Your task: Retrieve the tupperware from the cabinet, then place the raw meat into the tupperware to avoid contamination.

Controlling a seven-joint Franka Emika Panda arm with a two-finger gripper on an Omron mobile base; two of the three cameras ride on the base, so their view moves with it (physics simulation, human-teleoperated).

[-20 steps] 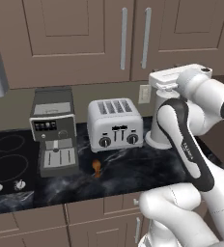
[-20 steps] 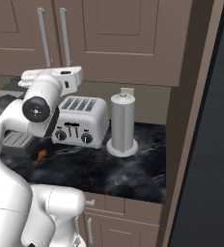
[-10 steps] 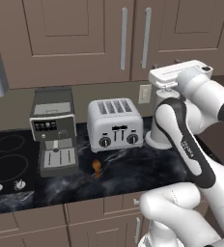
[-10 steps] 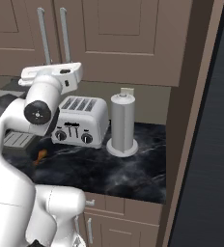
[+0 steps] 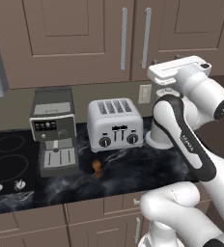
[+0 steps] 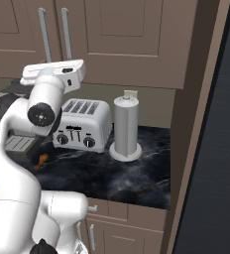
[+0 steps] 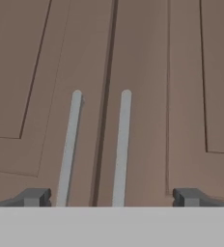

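The brown wall cabinet (image 5: 75, 38) has both doors shut, and its two silver bar handles (image 7: 69, 149) (image 7: 122, 149) stand side by side straight ahead in the hand view. My gripper (image 7: 111, 198) is open, raised in front of the doors. Its fingertips (image 7: 34, 197) sit wide apart on either side of the two handles and touch nothing. The white hand (image 5: 177, 69) hovers above the counter, in front of the handles (image 5: 145, 37). The raw meat (image 5: 96, 167), a tiny orange-brown piece, lies on the dark counter in front of the toaster. The tupperware is out of view.
A silver toaster (image 5: 115, 124), a coffee machine (image 5: 53, 130) and a tall grey cylinder (image 6: 126, 128) stand along the back of the marble counter (image 6: 112, 173). The cooktop (image 5: 7, 164) is at the left. A tall dark panel (image 6: 206, 124) bounds the right side.
The hand has risen a little toward the cabinet doors. The gripper stays open, and nothing on the counter has moved.
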